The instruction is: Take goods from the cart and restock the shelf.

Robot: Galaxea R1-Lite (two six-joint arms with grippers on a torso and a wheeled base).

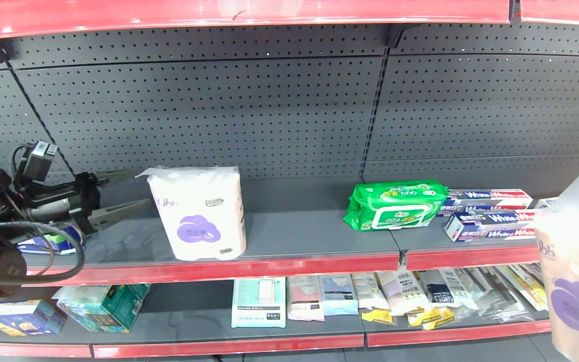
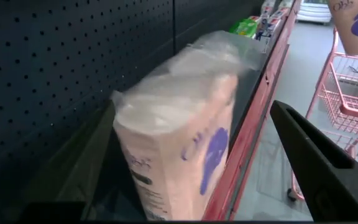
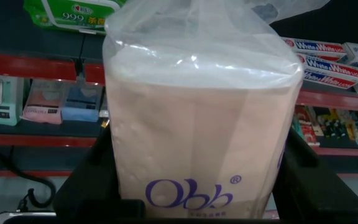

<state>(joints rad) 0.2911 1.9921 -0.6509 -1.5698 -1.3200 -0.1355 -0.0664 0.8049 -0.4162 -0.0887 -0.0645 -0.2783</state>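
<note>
Tissue pack (image 1: 573, 261) is being gripped upright by the right gripper (image 3: 197, 180) off the shelf's (image 1: 299, 229) front edge, right end; the left gripper (image 1: 141, 188) is being held open-fingered beside the shelved pack (image 1: 199, 213).

Lettering shows on tissue pack (image 3: 197, 124), wipes (image 1: 395, 205), toothpaste boxes (image 1: 490, 218).

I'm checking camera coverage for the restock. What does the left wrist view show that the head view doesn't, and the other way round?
Left wrist view alone: the pink wire cart on the floor by the shelf. Head view alone: packets and boxes on the lower shelf. Both: the tissue pack standing on the shelf, the open left gripper beside it, the green wipes and the second tissue pack.
</note>
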